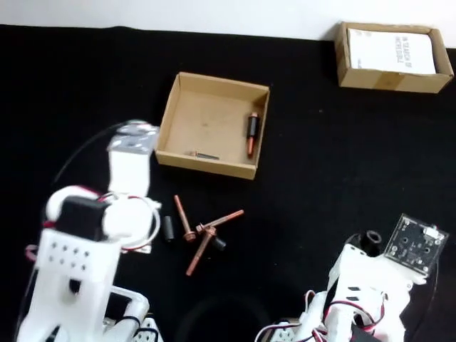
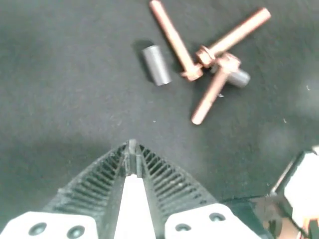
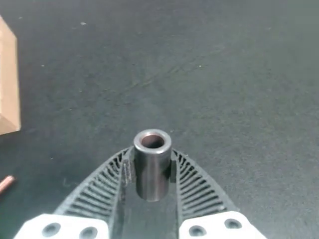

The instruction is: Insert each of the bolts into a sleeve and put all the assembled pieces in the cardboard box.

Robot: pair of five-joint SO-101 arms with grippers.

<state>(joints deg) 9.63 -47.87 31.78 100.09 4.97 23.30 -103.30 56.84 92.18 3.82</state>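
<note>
Right wrist view: right claw [image 3: 151, 152] pinches 1 sleeve [image 3: 151, 172], left claw [image 2: 132, 147] pressed together, print on paper [image 1: 392, 51] illegible.

Black tabletop [image 1: 342, 164], small second carton [image 1: 388, 80] at its far corner, white printed sheet [image 1: 390, 51] lying inside
</note>
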